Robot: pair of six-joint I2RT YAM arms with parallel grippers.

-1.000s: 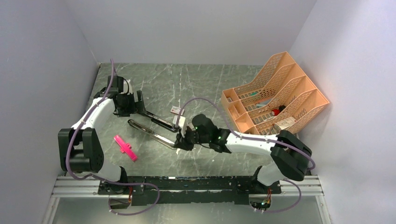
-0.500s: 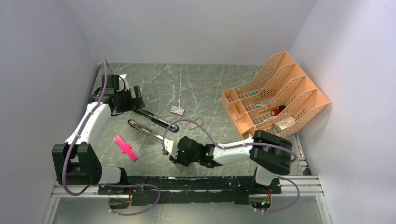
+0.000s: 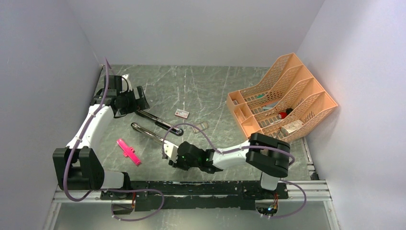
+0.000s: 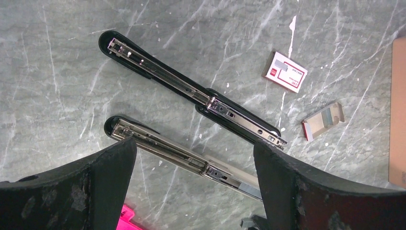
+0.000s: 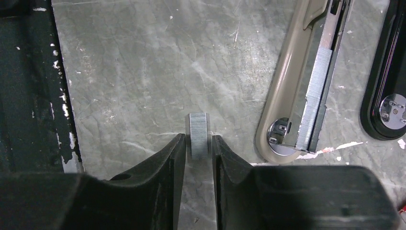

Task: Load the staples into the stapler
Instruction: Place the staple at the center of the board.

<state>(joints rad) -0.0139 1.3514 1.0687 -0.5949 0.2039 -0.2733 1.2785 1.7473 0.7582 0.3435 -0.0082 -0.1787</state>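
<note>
Right gripper drawn nearward, stapler cut off

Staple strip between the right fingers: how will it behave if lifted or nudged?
The staples between the tips of the right gripper are a thin, ribbed strip: probably light and stiff, but liable to break along the ribs if pinched hard. Being flat, it should slide on the smooth table rather than roll.

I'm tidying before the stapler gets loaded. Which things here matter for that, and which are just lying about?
For the job: black stapler, staple strip between the right gripper's fingertips, red-and-white staple box.
Lying about: silver-grey stapler, pink cross-shaped piece, orange file rack.
</note>
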